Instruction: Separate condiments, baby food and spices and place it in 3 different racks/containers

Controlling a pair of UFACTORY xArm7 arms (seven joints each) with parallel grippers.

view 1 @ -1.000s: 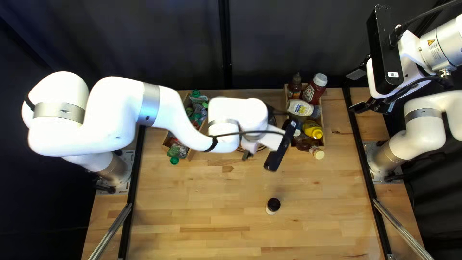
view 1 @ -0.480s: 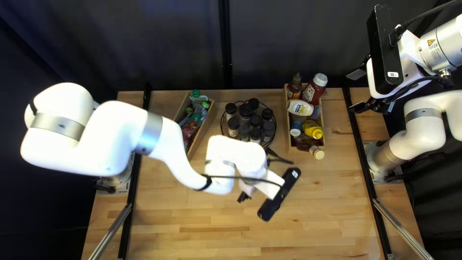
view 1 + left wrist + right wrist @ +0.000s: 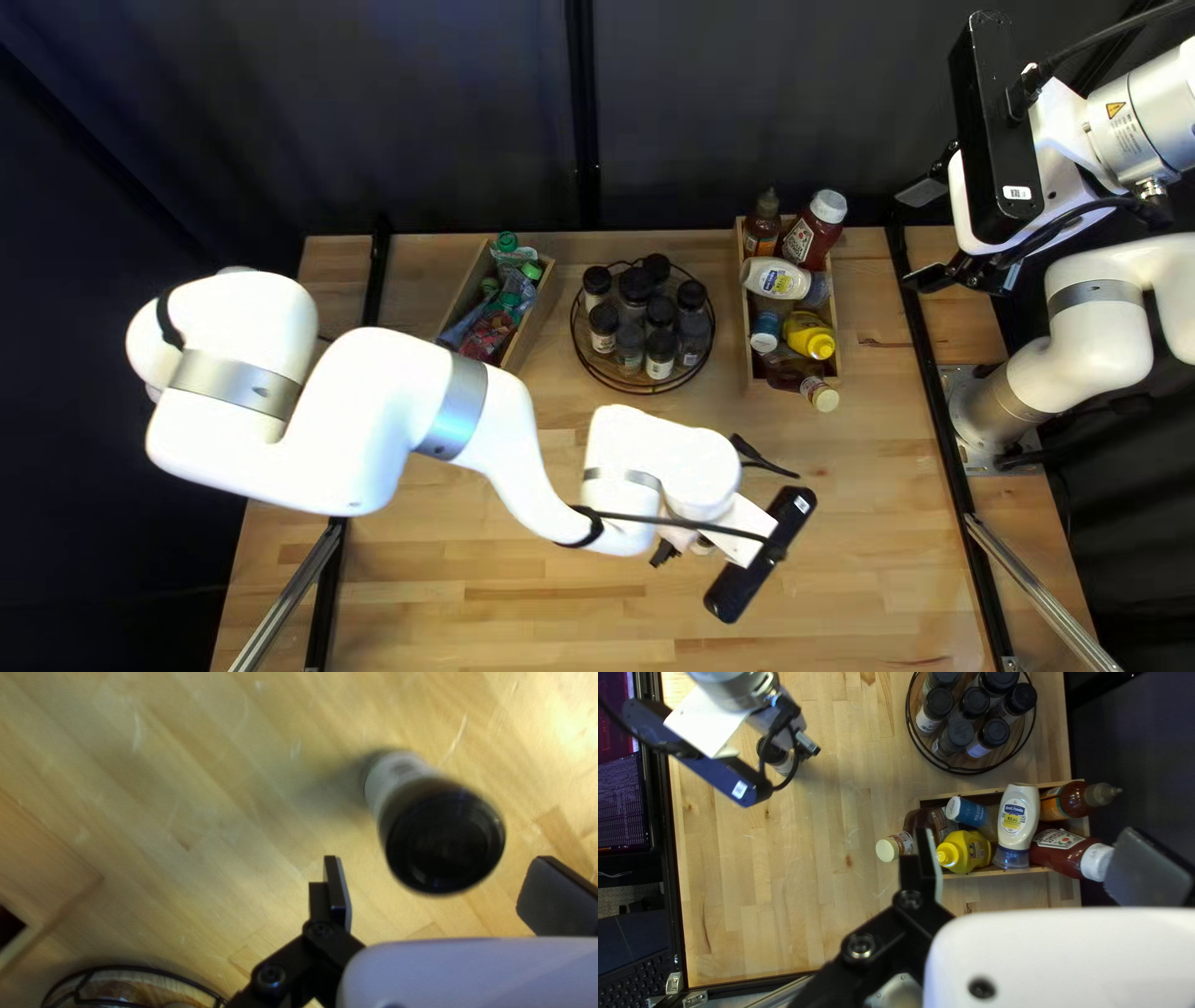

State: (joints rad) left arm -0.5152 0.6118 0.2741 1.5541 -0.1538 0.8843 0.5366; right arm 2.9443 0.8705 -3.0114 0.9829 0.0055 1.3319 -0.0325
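In the top left view my left gripper (image 3: 730, 514) is low over the table, largely hiding a spice jar. The left wrist view shows that black-lidded jar (image 3: 443, 840) standing just ahead of and between the open fingers of my left gripper (image 3: 439, 886), gripped by neither. Raised at the right, my right gripper (image 3: 927, 237) is away from the racks; in its wrist view my right gripper (image 3: 1033, 858) is open and empty. Dark-lidded jars fill part of a round wire rack (image 3: 650, 388). Condiment bottles lie in a wooden box (image 3: 837, 286), baby food pouches in another box (image 3: 538, 326).
In the right wrist view a cream-capped bottle (image 3: 887, 849) sticks out over the condiment box's end. A ketchup bottle (image 3: 1070, 852) overhangs its other end. A monitor and a keyboard (image 3: 629, 989) are beyond the table's near edge.
My left arm has swung away from the racks toward the near edge and a little right, uncovering the round rack and coming over the lone jar. My right arm has stayed still.
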